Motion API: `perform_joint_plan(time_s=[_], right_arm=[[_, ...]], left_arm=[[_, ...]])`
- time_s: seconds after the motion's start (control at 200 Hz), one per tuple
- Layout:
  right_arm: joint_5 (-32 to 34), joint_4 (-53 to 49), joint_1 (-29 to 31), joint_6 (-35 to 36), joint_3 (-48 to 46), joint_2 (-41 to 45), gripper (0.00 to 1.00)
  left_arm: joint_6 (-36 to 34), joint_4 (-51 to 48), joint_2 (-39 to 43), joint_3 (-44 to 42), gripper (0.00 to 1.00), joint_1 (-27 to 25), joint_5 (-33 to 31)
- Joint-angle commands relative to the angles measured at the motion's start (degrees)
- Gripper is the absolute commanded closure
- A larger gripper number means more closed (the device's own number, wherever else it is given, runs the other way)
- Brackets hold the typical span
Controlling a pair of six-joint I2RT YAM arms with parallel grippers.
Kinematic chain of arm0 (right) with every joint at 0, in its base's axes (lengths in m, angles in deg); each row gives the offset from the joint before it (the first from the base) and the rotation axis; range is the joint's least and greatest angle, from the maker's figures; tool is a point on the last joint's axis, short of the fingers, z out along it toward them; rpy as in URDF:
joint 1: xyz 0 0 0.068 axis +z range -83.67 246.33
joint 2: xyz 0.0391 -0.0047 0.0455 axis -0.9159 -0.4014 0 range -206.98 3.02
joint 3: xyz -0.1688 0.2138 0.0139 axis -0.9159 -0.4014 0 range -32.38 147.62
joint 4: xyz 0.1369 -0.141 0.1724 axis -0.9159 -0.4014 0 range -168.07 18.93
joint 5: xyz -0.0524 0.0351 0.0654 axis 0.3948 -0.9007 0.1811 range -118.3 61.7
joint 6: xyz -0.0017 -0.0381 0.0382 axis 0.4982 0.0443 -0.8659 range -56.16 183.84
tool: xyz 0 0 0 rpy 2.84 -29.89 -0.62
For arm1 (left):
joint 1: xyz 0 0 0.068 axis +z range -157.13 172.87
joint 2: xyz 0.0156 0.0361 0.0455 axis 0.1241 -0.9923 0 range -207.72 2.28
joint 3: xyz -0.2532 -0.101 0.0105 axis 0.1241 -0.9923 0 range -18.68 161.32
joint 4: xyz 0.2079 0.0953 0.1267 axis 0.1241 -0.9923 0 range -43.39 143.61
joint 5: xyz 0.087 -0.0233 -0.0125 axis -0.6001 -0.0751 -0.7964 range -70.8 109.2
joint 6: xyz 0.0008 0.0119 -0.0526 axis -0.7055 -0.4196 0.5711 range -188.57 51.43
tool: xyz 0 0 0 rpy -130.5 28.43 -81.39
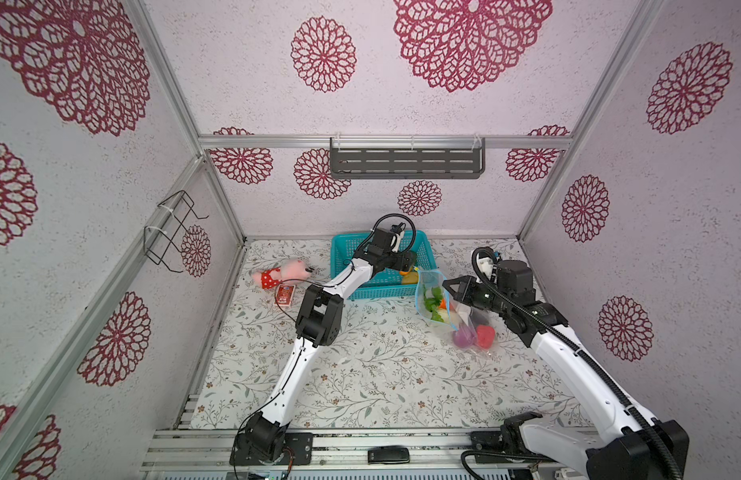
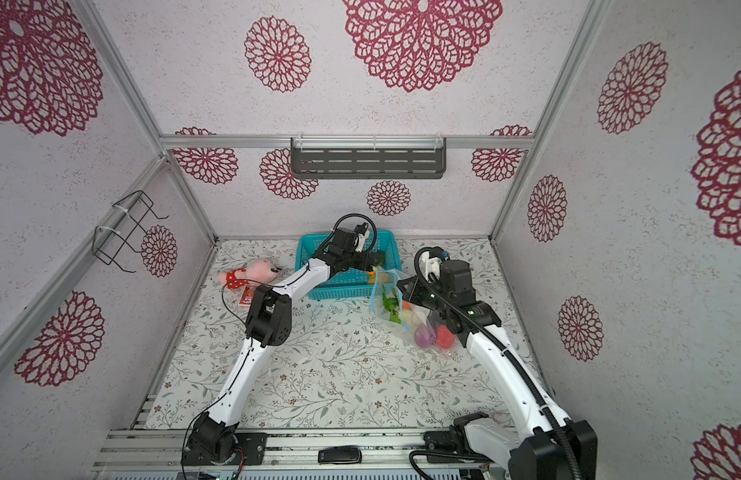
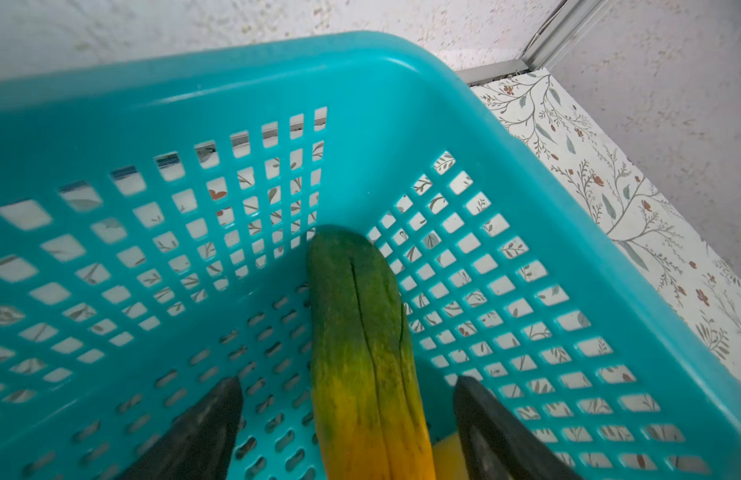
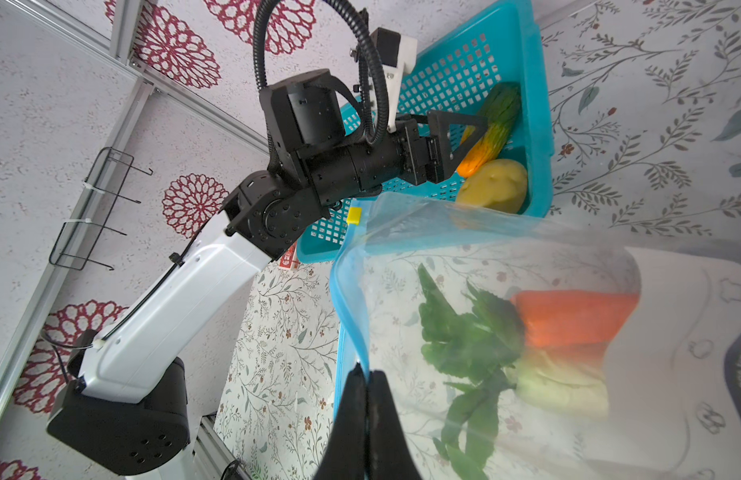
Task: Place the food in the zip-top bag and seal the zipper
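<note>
My left gripper [image 3: 348, 384] is down inside the teal mesh basket [image 3: 360, 54], at the centre of both top views. Its jaws stand wide apart on either side of a green-to-orange toy vegetable [image 3: 356, 299] and touch nothing. A yellow potato [image 4: 493, 185] lies just beside that vegetable in the same basket.

My right gripper [image 4: 366, 374] is pinched tight on the light-blue zipper [image 4: 348, 299], holding up the mouth of the zip-top bag [image 1: 456, 307]. The bag lies right of centre, next to the basket. Green leaves [image 4: 456, 340] and a carrot [image 4: 568, 316] are already in it, and so are a purple onion [image 1: 462, 338] and a red pepper [image 1: 485, 336].

I judge the vegetable to be light, rigid and smooth, so likely to slip. I would take it across its middle, where it is thickest. The bag is floppy film, so the zipper strip looks like the only firm place to hold it.
</note>
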Motion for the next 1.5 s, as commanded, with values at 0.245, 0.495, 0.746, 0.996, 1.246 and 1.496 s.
perform_joint_plan(time_s=[0.245,0.495,0.746,0.996,1.246,1.496], right_arm=[[-1.28,3.06,-1.11,0.75,-0.11,0.16,1.00],[-2.32,3.71,-1.73,0.74,-0.35,0.51,1.00],[-3.39,4.20,-2.28,0.80,-0.29,0.76,1.00],[-3.91,3.85,-2.99,1.00,-0.46,1.86,1.00],[-4.28,3.68,-3.40,0.93,-0.72,2.95,1.00],[-4.63,4.20,-3.58,0.65,-1.43,3.32,1.00]], left_arm=[[-0.50,-4.81,-3.55,7.80,0.04,-1.29,0.57],[2.82,-8.15,-3.88,8.21,0.08,-1.13,1.02],[5.97,-9.09,-4.57,8.12,0.19,-0.44,1.48],[7.08,-10.66,-4.54,7.94,0.32,0.82,0.52],[4.13,-11.20,-0.61,3.16,0.41,1.31,-3.25],[2.64,-9.80,2.70,-1.13,0.50,1.78,-3.71]])
